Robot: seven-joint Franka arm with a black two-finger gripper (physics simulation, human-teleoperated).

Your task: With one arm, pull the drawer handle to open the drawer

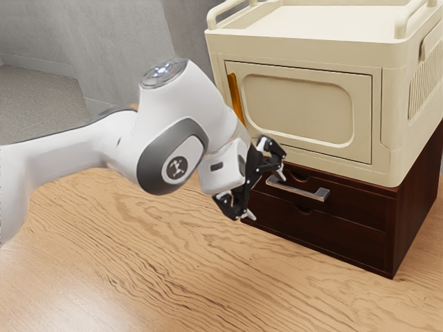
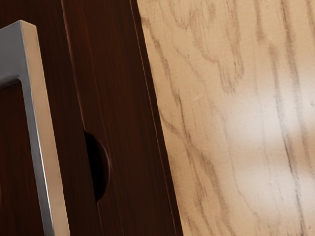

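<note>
The gripper (image 1: 264, 194) stands wide open, holding nothing; the metal handle (image 1: 297, 189) sits near it on the upper drawer (image 1: 353, 205); best to centre the handle in the grasp, close firmly, then pull straight out from the cabinet (image 1: 415, 207).

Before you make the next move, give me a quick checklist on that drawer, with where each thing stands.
1. Gripper open, ready to take the handle: ok, fingers stand well apart.
2. Handle gripped: not ok, the fingers aren't closed on it.
3. Fingertips clear of the handle: cannot tell, one looks close to its near end.
4. Upper drawer starting shut: ok, its front looks flush.
5. Cream appliance resting on the cabinet: ok, its door is shut too.
</note>
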